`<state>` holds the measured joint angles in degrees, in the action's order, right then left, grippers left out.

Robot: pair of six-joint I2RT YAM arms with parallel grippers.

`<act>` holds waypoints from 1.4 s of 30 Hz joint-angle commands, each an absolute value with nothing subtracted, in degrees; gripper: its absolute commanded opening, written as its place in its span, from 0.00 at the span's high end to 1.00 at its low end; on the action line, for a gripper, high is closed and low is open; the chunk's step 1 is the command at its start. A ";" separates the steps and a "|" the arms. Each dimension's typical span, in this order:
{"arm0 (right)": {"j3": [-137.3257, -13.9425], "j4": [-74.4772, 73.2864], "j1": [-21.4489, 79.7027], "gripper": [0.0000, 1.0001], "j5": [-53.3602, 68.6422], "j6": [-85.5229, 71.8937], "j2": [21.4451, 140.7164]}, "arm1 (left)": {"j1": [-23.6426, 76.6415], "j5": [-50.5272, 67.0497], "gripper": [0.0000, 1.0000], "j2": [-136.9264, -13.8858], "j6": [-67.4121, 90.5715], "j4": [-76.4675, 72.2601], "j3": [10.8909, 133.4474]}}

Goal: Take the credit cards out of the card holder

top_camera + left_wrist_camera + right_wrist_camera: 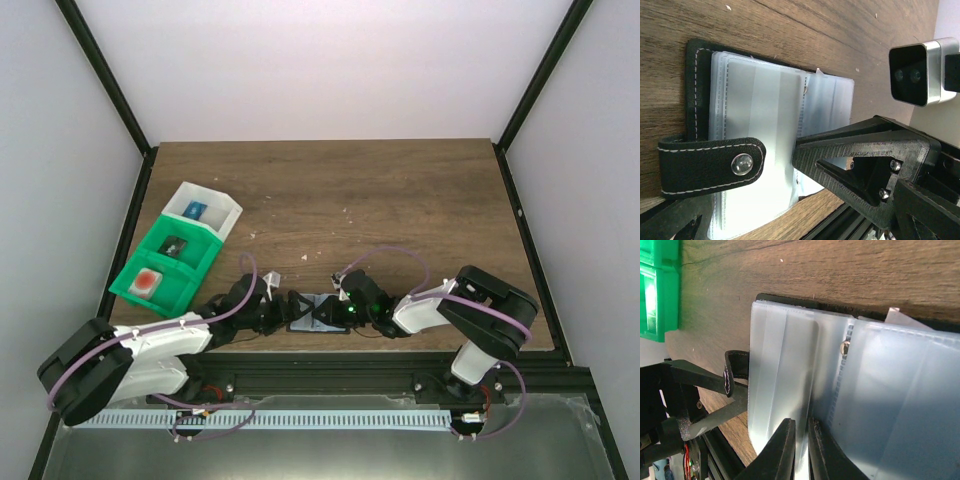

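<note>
The card holder (pixel 318 312) lies open near the table's front edge, between my two grippers. It has a black stitched rim (pixel 692 90), a snap strap (pixel 710 165) and pale translucent sleeves (pixel 780 370). A pale card-like shape (pixel 800 355) shows inside one sleeve; no reddish card shows in the holder. My right gripper (pixel 801 422) is shut on the lower edge of a sleeve page, and one of its fingers (pixel 840 145) shows in the left wrist view. My left gripper (pixel 288 312) is open, with one finger (pixel 705 380) at the strap end of the holder.
Joined green bins (pixel 165 262) and a white bin (pixel 205 212) stand at the left. Each compartment holds a small item, and the one in the nearest green compartment is reddish (pixel 149 283). The black front rail (pixel 330 365) runs just below the holder.
</note>
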<state>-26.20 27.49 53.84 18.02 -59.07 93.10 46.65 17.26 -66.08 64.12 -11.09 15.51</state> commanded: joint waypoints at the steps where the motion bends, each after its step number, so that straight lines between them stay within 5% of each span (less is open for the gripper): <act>1: -25.72 26.19 54.89 0.90 18.60 -59.16 95.06 | 46.85 20.06 0.00 -67.02 64.65 -15.64 14.63; 42: -23.64 30.45 55.11 0.87 19.79 -59.35 93.54 | 46.85 23.40 0.00 -62.58 67.92 -21.58 14.67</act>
<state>-25.23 30.68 53.89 19.09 -59.24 93.93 46.61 22.55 -62.92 67.57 -19.33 13.91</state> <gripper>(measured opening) 0.118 0.997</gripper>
